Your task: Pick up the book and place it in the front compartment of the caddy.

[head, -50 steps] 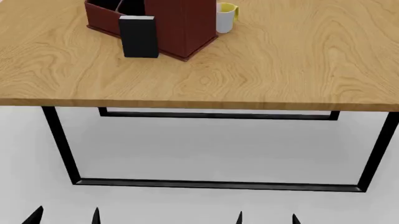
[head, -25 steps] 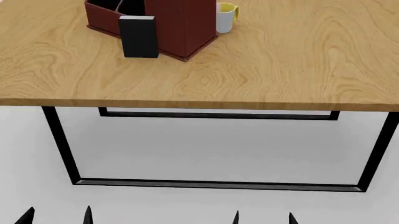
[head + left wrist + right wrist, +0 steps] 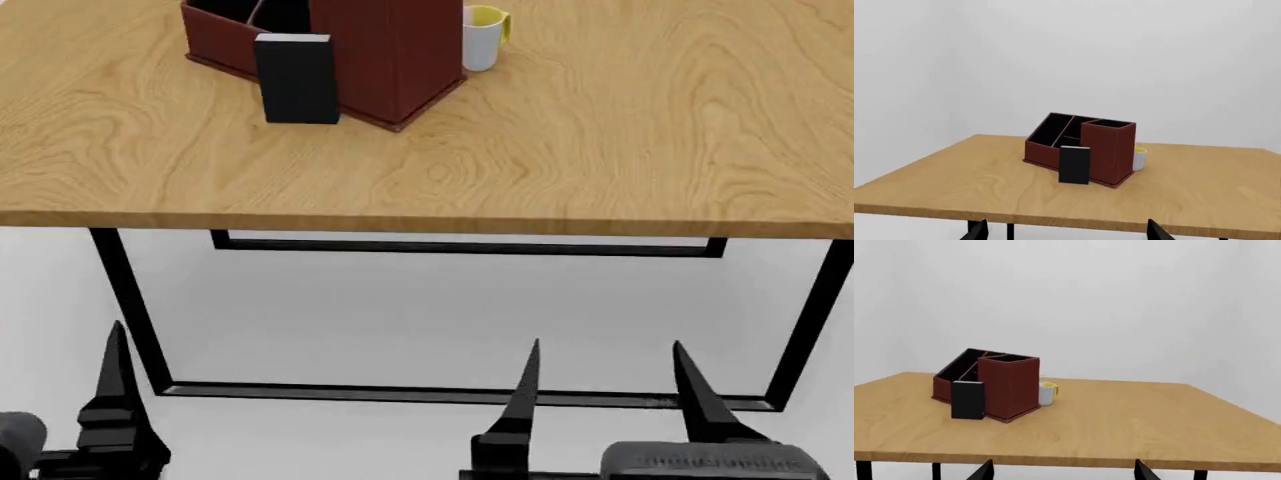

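The black book (image 3: pixel 296 78) stands upright on the wooden table (image 3: pixel 561 150), against the near side of the red-brown caddy (image 3: pixel 387 50). Both also show in the left wrist view, book (image 3: pixel 1074 164) and caddy (image 3: pixel 1104 150), and in the right wrist view, book (image 3: pixel 967 400) and caddy (image 3: pixel 1009 387). My left gripper (image 3: pixel 1064 230) is open and empty, below and in front of the table's near edge; the head view shows only one of its fingers (image 3: pixel 115 395). My right gripper (image 3: pixel 607 385) is likewise open, empty and low in front of the table, and it shows in the right wrist view (image 3: pixel 1063 470).
A small yellow-and-white mug (image 3: pixel 483 38) stands just right of the caddy's tall section. The table's black frame legs (image 3: pixel 127 300) stand between the grippers and the floor beyond. The table's near edge (image 3: pixel 427 225) runs above both grippers.
Both grippers have risen into the head view, their fingers showing much longer than before. The book, caddy and mug have not moved.
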### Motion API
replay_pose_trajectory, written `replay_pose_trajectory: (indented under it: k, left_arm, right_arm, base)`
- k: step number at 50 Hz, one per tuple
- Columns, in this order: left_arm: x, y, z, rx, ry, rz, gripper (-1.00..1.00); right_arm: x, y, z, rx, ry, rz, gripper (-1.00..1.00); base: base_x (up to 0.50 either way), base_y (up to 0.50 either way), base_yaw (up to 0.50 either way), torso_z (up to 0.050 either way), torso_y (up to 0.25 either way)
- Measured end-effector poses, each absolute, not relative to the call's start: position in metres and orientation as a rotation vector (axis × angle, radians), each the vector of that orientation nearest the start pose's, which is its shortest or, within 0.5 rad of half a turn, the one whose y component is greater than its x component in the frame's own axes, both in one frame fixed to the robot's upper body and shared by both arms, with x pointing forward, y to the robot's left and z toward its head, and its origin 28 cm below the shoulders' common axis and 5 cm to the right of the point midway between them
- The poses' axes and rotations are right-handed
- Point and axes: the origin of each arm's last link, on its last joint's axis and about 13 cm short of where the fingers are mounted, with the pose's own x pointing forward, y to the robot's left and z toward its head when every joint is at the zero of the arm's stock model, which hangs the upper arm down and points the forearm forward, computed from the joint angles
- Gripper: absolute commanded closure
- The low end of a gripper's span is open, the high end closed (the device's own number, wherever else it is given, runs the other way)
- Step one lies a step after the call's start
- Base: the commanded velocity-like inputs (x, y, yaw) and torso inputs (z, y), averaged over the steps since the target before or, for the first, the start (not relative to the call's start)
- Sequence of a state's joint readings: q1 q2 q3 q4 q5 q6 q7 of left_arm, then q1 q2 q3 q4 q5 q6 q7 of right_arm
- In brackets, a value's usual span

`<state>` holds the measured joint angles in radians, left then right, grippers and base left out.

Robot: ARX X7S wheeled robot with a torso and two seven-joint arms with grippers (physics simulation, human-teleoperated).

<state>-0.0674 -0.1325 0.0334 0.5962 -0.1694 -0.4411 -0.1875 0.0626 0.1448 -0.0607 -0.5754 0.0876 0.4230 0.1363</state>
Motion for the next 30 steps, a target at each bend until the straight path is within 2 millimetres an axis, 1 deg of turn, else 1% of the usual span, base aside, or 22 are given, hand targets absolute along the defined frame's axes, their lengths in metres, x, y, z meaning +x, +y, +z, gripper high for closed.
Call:
replay_pose_trajectory:
  k: [6, 11, 15, 30]
  left_arm:
    - [0.201, 0.213, 0.144, -0.045, -0.251, 0.062, -1.0]
    - [0.194, 0.212, 0.155, -0.053, -0.276, 0.061, -1.0]
    - [0.189, 0.212, 0.161, -0.06, -0.291, 0.064, -1.0]
    - [0.178, 0.212, 0.171, -0.072, -0.326, 0.07, -1.0]
  right_arm:
    - [0.199, -0.106, 0.137, -0.071, -0.25, -0.037, -1.0]
    - [0.194, -0.106, 0.147, -0.083, -0.273, -0.052, -1.0]
    - [0.192, -0.106, 0.152, -0.089, -0.284, -0.058, -1.0]
    - [0.188, -0.105, 0.16, -0.099, -0.301, -0.069, -1.0]
  base:
    - [0.0, 0.0, 0.0, 0.0, 0.0]
    - [0.0, 0.0, 0.0, 0.0, 0.0]
    - [0.05, 0.01, 0.0, 0.0, 0.0]
    - [0.25, 0.09, 0.0, 0.0, 0.0]
